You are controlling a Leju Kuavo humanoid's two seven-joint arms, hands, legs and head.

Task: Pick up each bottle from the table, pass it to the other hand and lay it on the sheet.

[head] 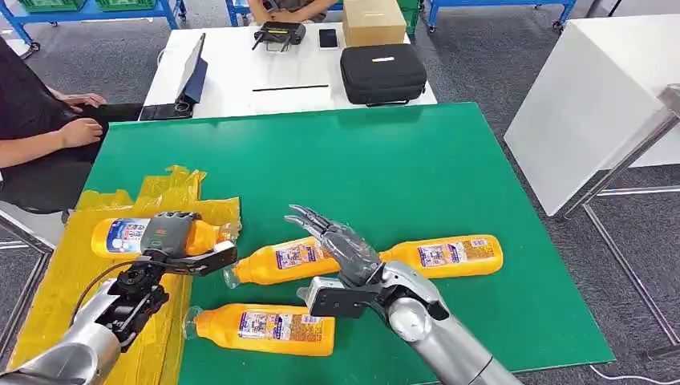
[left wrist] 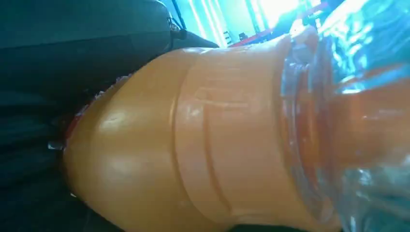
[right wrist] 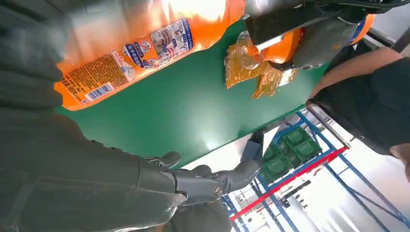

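Several orange bottles with printed labels lie on the green table [head: 377, 160]. My left hand [head: 170, 233] grips one bottle [head: 116, 237] around its shoulder, and that bottle lies over the crumpled yellow sheet [head: 168, 192] at the left; the left wrist view shows the held bottle [left wrist: 193, 145] close up. My right hand [head: 341, 245] hovers with fingers spread and nothing in them, well above the base end of a second bottle [head: 277, 261]. A third bottle [head: 449, 255] lies to its right, and another bottle [head: 265, 329] lies near the front edge. The right wrist view shows the second bottle [right wrist: 145, 43] and the sheet [right wrist: 241, 72].
A person [head: 48, 136] sits at the table's left side, hands near a tablet [head: 188, 80]. Behind the green table a white table [head: 240, 56] carries a black case [head: 382, 74], a cardboard box [head: 373, 20] and a phone. Another white table [head: 593, 96] stands at the right.
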